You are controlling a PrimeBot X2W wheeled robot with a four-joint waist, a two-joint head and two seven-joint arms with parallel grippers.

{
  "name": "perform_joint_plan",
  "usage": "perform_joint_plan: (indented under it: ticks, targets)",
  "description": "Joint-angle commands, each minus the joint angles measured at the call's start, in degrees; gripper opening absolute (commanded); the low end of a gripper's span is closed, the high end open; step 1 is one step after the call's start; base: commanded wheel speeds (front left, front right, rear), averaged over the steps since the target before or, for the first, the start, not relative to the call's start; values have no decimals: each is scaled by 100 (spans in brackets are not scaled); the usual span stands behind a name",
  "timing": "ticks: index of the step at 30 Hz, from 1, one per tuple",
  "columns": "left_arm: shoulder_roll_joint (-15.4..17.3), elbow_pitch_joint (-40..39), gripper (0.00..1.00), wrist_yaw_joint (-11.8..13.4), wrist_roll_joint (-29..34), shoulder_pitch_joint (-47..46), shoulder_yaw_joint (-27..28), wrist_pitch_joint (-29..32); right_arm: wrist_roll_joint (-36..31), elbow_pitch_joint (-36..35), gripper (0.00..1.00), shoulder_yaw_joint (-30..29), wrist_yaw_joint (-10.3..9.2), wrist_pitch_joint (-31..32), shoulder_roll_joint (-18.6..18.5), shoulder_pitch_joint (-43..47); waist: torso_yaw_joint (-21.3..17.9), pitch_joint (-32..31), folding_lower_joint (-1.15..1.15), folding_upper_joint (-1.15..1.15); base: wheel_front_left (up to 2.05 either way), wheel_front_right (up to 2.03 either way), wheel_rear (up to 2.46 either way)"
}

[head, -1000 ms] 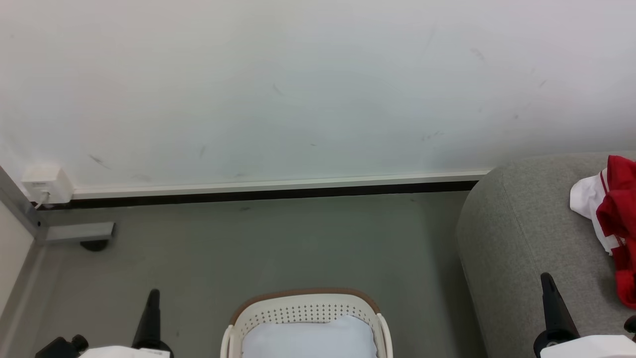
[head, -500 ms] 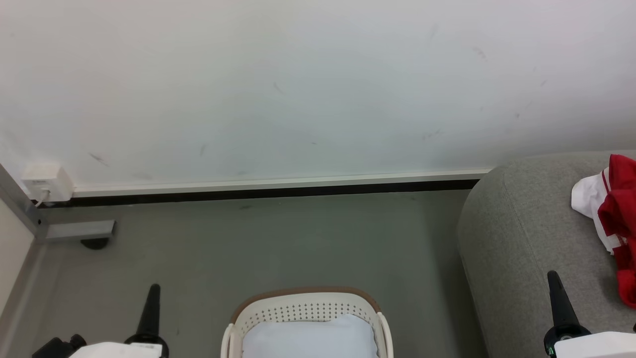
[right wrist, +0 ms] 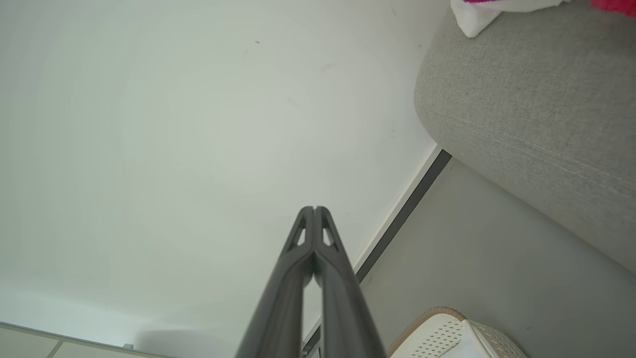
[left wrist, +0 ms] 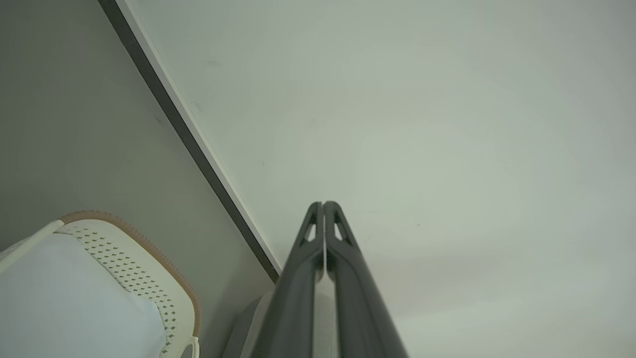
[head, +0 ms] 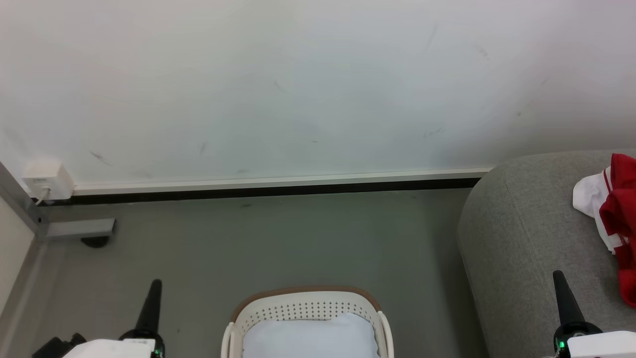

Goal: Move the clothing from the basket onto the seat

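Seemingly wrapping up: seeing clothing (head: 618,214) lying on seat (head: 521,233), pale fabric (head: 308,338) inside basket (head: 305,293). Holding left gripper (left wrist: 323,204) and right gripper (right wrist: 315,209) empty, jaws pressed together. Next, probably checking basket.

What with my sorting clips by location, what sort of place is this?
Probably an indoor living-room corner, perhaps staged: a grey upholstered seat with red clothing on it, a laundry basket on the floor, a plain wall.

The grey floor (head: 298,238) bears the basket (head: 305,290) and the seat (head: 521,233), which holds the clothing (head: 618,214).
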Motion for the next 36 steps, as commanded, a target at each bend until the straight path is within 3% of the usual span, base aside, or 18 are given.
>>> perform_joint_plan:
  ticks: [1,36]
  targets:
    - [26,-54,0,-40,-177,-91,32,24,151,-61,0,-42,-8,43,-17,-131,1,2,0,0,0,0,0]
    - [5,-121,0,-49,-1655,-161,78,418,1543,-50,0,-370,-11,456,45,-160,30,67,0,0,0,0,0]
